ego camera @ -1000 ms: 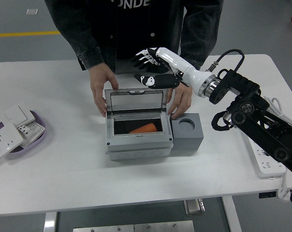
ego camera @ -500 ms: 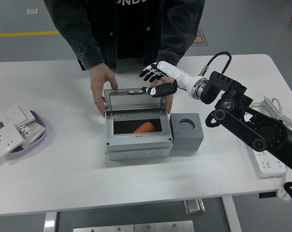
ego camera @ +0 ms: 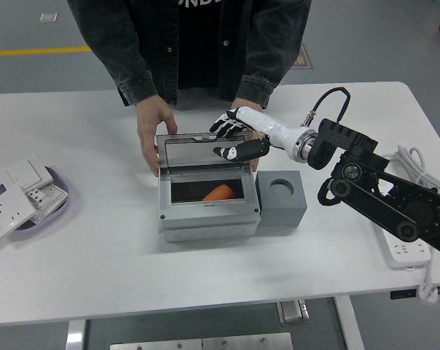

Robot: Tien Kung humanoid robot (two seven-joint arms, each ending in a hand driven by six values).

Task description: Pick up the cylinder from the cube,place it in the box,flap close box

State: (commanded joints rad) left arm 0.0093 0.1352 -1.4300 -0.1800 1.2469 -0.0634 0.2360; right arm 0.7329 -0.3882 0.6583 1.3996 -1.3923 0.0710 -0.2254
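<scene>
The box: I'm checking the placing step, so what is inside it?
Inside the box lies the orange cylinder, partly visible. The front wall hides its lower part and the box floor.

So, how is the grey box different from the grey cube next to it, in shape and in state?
The box is wider and has a hinged lid, now standing open; the cube is smaller and has no lid. The box holds the orange cylinder inside; the cube shows only an empty round hole on top. The robot's right hand is at the box's lid and a person's hand steadies the box; nothing touches the cube. Both are grey and stand side by side on the table.
</scene>
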